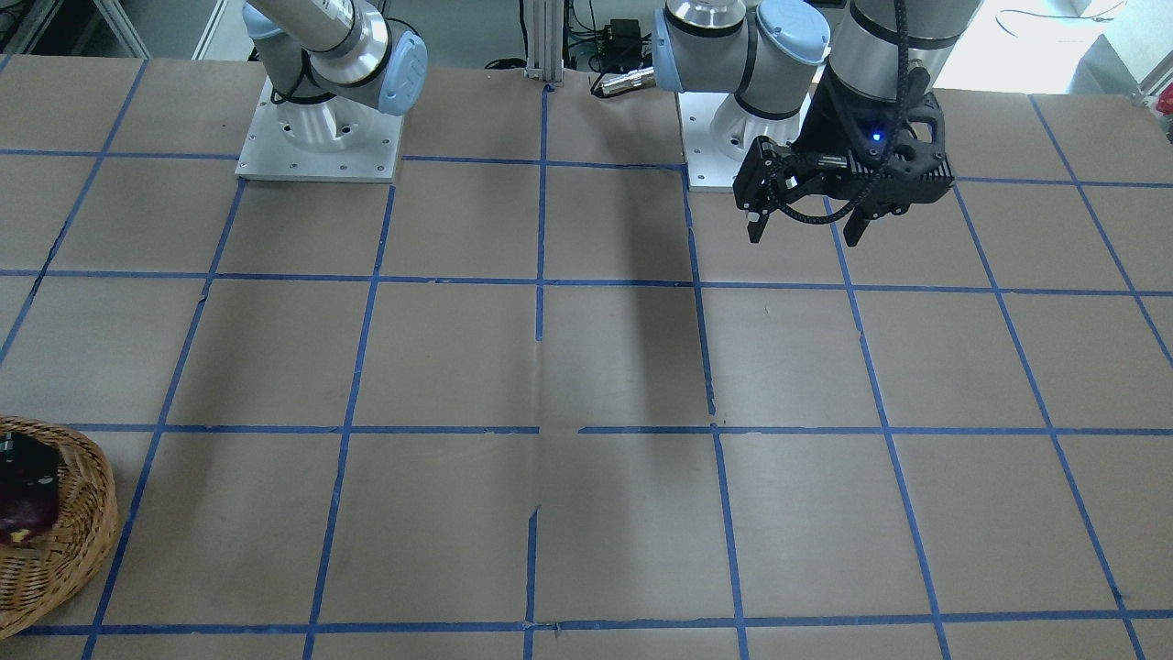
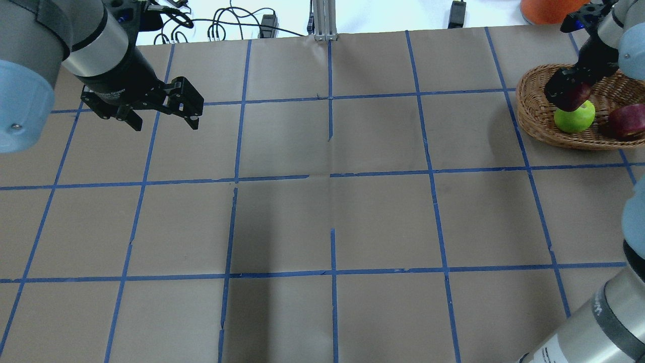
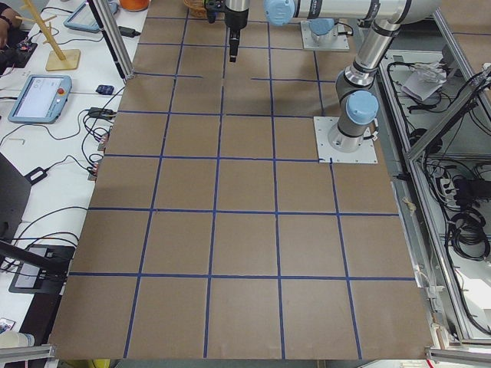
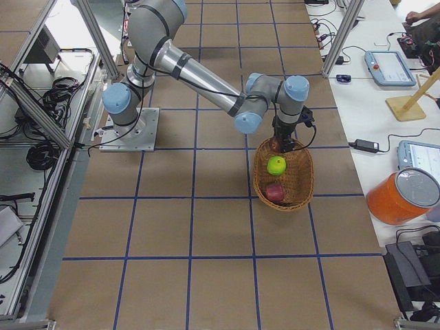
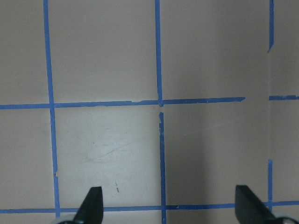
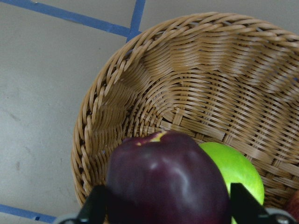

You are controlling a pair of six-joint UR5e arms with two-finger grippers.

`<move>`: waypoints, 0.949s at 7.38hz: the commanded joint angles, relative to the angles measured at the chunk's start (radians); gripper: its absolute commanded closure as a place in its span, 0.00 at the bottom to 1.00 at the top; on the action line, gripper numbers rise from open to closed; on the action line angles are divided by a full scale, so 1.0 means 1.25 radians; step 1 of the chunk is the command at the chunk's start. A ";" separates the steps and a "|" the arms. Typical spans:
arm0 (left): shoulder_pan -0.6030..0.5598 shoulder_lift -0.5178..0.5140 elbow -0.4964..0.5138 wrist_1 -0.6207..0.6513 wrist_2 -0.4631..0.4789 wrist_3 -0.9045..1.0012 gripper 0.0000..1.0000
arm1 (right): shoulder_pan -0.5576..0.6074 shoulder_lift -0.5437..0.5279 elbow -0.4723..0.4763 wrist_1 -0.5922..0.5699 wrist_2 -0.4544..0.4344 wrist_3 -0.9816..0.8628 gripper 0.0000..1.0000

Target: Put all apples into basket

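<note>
The round wicker basket [image 2: 534, 108] stands at the table's far right. A lime green apple [image 2: 574, 118] and a red apple [image 2: 627, 121] lie in it. My right gripper [image 2: 568, 93] is opening around the dark maroon apple [image 2: 578, 96] just above the basket, over the green apple. The right wrist view shows the maroon apple [image 6: 168, 182] between both fingers, with the green apple [image 6: 236, 172] and the basket wall [image 6: 154, 88] below. My left gripper [image 2: 161, 118] is open and empty above bare table at the far left.
An orange container [image 2: 546, 10] stands beyond the table's far edge, behind the basket. Cables and a metal post [image 2: 322, 20] sit along the far edge. The table is brown paper with a blue tape grid [image 2: 330, 176].
</note>
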State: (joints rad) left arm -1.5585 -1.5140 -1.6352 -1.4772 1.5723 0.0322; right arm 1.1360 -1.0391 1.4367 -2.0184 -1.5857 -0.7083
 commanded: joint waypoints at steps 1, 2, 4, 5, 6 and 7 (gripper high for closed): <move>0.000 0.000 0.000 0.000 0.000 -0.001 0.00 | -0.001 0.007 -0.013 0.009 -0.010 0.017 0.00; 0.000 0.000 0.000 0.000 0.000 0.000 0.00 | 0.007 -0.004 -0.049 0.053 -0.010 0.046 0.00; 0.000 0.000 0.000 0.000 0.000 0.000 0.00 | 0.070 -0.041 -0.174 0.309 0.007 0.178 0.00; 0.000 0.000 0.000 0.001 0.000 0.000 0.00 | 0.174 -0.064 -0.196 0.370 0.006 0.293 0.00; 0.000 0.000 0.000 0.001 0.000 0.000 0.00 | 0.296 -0.096 -0.193 0.410 0.006 0.448 0.00; 0.000 0.001 0.000 0.001 0.001 0.000 0.00 | 0.403 -0.127 -0.192 0.415 0.013 0.541 0.00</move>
State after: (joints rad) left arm -1.5586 -1.5137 -1.6352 -1.4759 1.5727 0.0322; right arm 1.4697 -1.1506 1.2018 -1.5370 -1.5766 -0.2040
